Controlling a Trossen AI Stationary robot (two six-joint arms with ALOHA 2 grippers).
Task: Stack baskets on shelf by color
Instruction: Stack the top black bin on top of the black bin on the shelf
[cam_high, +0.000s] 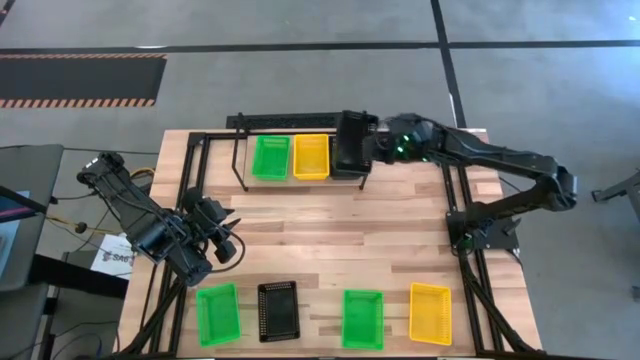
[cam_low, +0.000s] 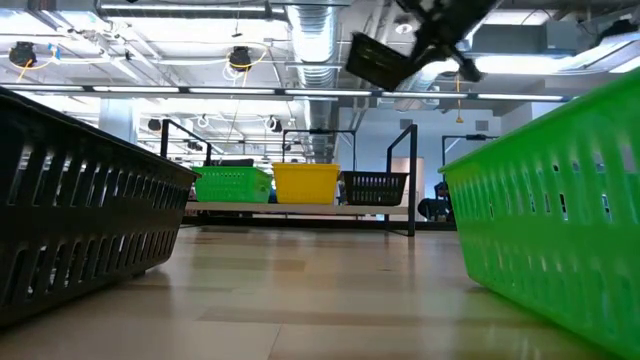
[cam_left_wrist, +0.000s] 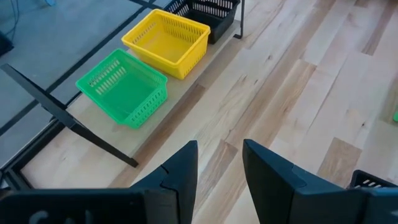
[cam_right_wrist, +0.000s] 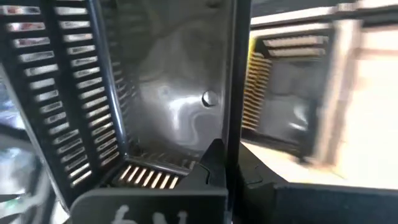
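green basket (cam_high: 270, 157), yellow basket (cam_high: 311, 156), black slotted basket (cam_high: 351, 142), pale wooden shelf (cam_left_wrist: 163, 111)

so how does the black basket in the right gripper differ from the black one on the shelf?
The held black basket hangs tilted in the air, pinched by the right gripper; the shelf black basket sits upright on the shelf beside the yellow basket, with nothing gripping it. Both share the same color and slotted sides.

Bright, even light comes from long ceiling lamps (cam_low: 200, 92) in the low view — they glow white. The wooden tabletop (cam_high: 330, 235) looks evenly lit with only soft shadows. The right wrist view is smeared and blurry, and a shiny patch glares on the black basket (cam_right_wrist: 168, 112) — the other black basket (cam_low: 560, 230) looks fuzzy.
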